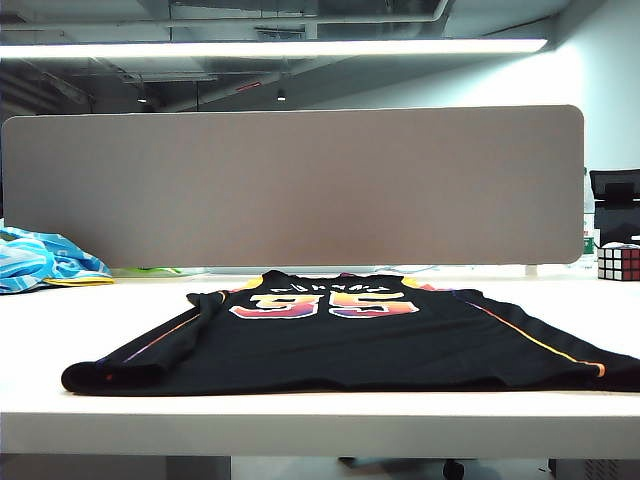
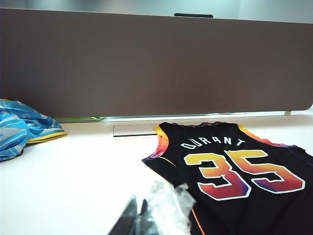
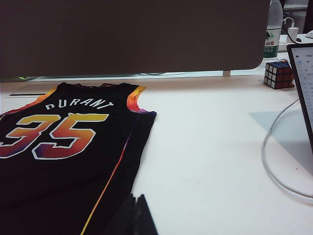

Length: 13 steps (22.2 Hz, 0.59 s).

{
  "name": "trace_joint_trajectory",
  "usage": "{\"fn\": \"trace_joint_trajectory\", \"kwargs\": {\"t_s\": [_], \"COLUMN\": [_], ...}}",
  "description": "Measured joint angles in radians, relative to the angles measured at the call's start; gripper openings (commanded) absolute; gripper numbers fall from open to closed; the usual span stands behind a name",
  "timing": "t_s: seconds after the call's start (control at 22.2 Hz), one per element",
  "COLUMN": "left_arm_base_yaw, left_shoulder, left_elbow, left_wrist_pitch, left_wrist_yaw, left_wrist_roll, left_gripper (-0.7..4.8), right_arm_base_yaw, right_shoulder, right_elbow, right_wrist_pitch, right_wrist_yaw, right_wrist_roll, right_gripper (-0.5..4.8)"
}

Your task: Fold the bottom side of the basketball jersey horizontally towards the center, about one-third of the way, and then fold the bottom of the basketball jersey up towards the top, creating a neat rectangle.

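The exterior view looks low and level across the surface [image 1: 300,420] toward the partition [image 1: 290,185]. Both wrist views face the same partition from nearer, sharing the basketball jersey [image 1: 350,335] lying between them.

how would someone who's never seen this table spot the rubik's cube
Start at the long brown divider panel standing across the back of the white table and follow it to its right end. Just past that end sits the Rubik's cube, beyond the black jersey. It is the only small gridded block of coloured squares.
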Motion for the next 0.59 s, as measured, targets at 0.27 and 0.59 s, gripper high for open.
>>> {"fn": "trace_joint_trajectory", "kwargs": {"t_s": [0.27,0.59], "left_arm_base_yaw": [0.0,0.0], "left_shoulder": [0.0,0.0], "left_elbow": [0.0,0.0], "left_wrist_pitch": [0.0,-0.005], "left_wrist_yaw": [0.0,0.0], "left_wrist_roll": [0.001,-0.065], "left_gripper": [-0.06,-0.06], "right_arm_base_yaw": [0.0,0.0], "right_shoulder": [0.0,0.0], "right_elbow": [0.0,0.0], "right_wrist_pitch": [0.0,0.001], "right_wrist_yaw": [0.0,-0.028], "right_wrist_roll": [0.0,0.043], "right_gripper": [-0.01,-0.02]}}
